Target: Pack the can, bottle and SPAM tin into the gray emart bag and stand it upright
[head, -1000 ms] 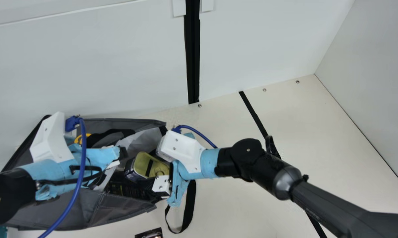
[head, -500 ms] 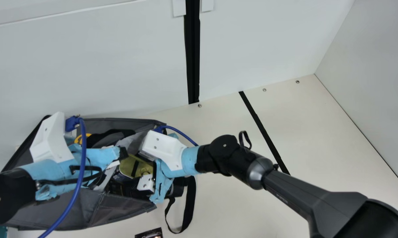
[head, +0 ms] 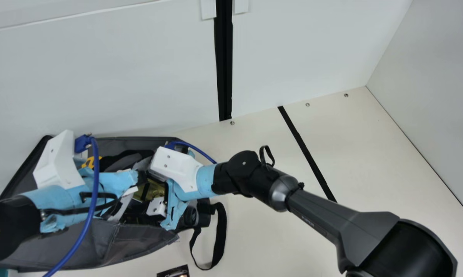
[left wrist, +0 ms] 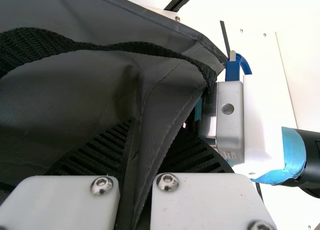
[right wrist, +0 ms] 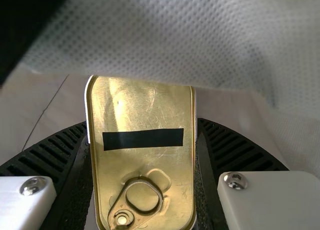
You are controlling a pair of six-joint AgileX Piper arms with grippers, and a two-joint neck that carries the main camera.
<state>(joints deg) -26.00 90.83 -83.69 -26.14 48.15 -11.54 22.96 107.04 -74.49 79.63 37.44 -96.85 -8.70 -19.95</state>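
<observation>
1. SPAM tin (right wrist: 142, 110), gripped between the parted sides of my right claw (head: 157, 207), sits in the mouth of the gray emart bag (head: 139, 240).
2. My left claw (head: 118, 184), nearly closed, pinches a fold of the bag's fabric.

place: looks like a robotics lab cell (main view) | white panel wall (head: 300, 50), black upright strip (head: 224, 69) at 12 o'clock, side panel (head: 431, 57) at 2 | cream desk (head: 377, 154), screw heads (head: 307, 104), black line (head: 304, 148) at 3 | cabled robot arms, left (head: 8, 227) 8 o'clock, right (head: 320, 211) 4
</observation>
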